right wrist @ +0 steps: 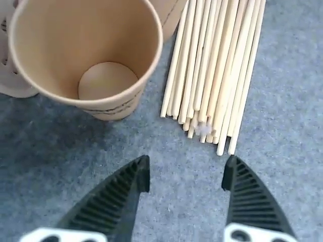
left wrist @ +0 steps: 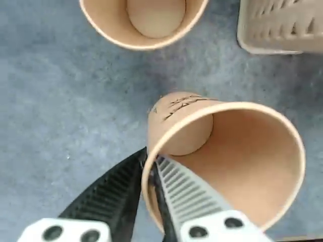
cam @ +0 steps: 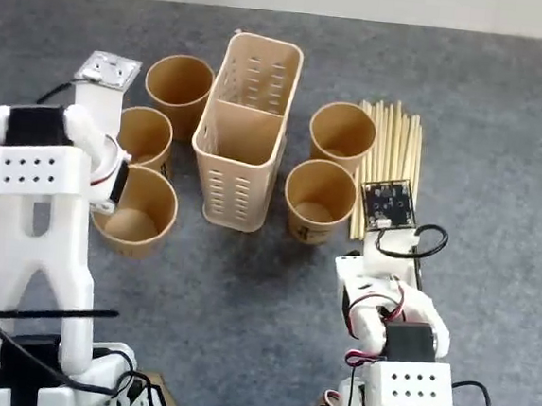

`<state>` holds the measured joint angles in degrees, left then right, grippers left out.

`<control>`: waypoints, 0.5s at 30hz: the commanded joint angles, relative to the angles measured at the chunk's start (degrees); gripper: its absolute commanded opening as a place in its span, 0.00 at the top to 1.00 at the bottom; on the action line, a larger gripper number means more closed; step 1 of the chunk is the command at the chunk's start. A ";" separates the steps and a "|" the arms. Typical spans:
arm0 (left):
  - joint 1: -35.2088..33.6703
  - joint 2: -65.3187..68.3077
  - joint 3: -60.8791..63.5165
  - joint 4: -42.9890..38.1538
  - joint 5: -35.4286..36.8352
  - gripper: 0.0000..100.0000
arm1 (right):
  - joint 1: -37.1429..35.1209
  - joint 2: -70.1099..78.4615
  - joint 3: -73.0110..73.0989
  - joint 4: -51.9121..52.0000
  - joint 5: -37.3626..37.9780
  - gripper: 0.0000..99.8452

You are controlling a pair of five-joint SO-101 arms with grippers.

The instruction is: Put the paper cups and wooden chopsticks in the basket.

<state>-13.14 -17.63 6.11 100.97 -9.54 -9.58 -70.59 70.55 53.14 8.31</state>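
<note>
A tan slotted basket point(cam: 243, 144) stands mid-table. Three brown paper cups sit to its left, at the back point(cam: 179, 83), in the middle point(cam: 146, 135) and at the front point(cam: 136, 208). My left gripper point(left wrist: 151, 161) is shut on the rim of a tilted cup point(left wrist: 232, 156), one finger inside and one outside; in the high view it is at the front left cup. Two more cups point(cam: 342, 133) point(cam: 319, 200) stand right of the basket, beside a bundle of wooden chopsticks point(cam: 391, 157). My right gripper point(right wrist: 186, 166) hangs open over the mat, short of the chopsticks point(right wrist: 217, 75) and the nearer cup point(right wrist: 86, 55).
Everything rests on a grey mat point(cam: 244, 296). The left arm point(cam: 37, 221) rises at the left and the right arm point(cam: 394, 318) at the lower right. Another cup point(left wrist: 144, 20) and a basket corner point(left wrist: 282, 25) lie beyond the held cup.
</note>
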 commanded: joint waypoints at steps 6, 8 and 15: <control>7.08 -10.24 -12.53 1.05 -0.88 1.00 | -0.22 -0.66 5.76 -6.90 0.53 0.76; 10.51 -12.79 -18.51 1.05 -0.88 1.00 | -0.22 -0.66 6.37 -7.43 0.53 0.76; 15.34 -11.56 -36.53 -9.58 -0.35 1.00 | -0.40 -0.75 6.99 -7.43 0.62 0.76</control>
<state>0.75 -31.08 -22.73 100.26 -10.07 -9.58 -70.59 77.93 46.55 8.31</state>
